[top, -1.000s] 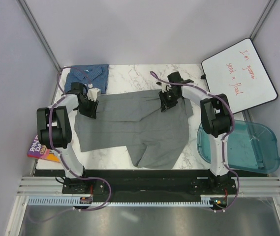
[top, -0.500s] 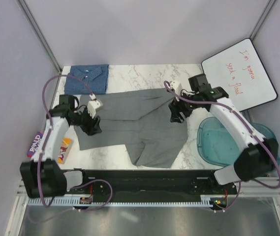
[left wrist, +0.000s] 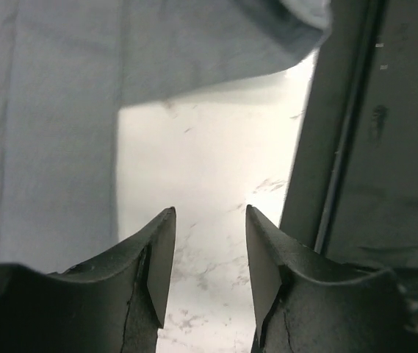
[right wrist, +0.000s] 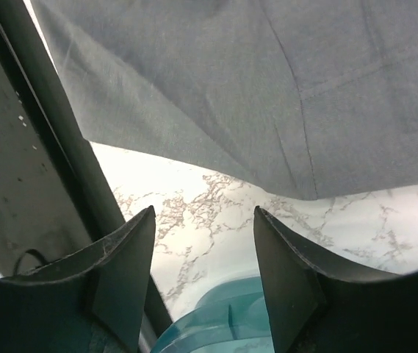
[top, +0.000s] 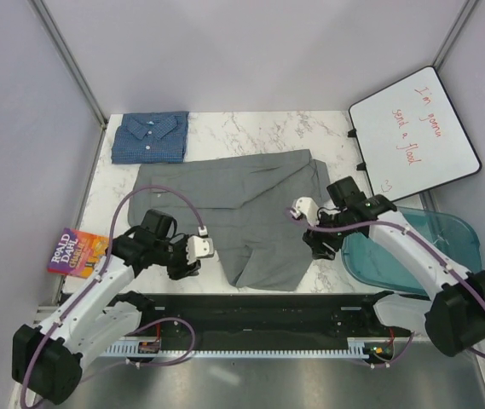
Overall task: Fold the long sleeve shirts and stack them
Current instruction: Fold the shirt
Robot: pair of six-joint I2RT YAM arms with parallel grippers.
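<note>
The left gripper [top: 184,262] is seen released: its fingers [left wrist: 161,250] are parted and nothing is held between them. Only the bare white marbled tabletop [left wrist: 209,162] is framed in the gap. In the left wrist view, a plain mid-grey collared cloth shirt [left wrist: 62,110] is spread to the left of these fingers and across the space beyond their tips, without being touched. A black base rail [left wrist: 363,147] runs along their right side.

The right gripper [right wrist: 203,220] is likewise released, with its fingers [right wrist: 124,272] spread wide and nothing grasped. Just beyond its fingertips an edge of the grey shirt is laid flat on the marble, apart from both fingers. A translucent teal plastic bin [right wrist: 216,323] is seen beneath the fingers, and the black rail passes on their left.

From above, the grey shirt is found lying flat in the middle of the table, between the two sets of fingers, with each gripper just beside one of its near edges. A blue, finely checked collared cloth shirt [top: 150,136] is folded into a neat rectangle at the far left corner; this blue shirt is well apart from both grippers. A colourful paperback book [top: 76,253] lies behind the left gripper's wrist, at the table's left edge. A white board with red handwriting [top: 417,128] is propped far beyond the right fingers.
</note>
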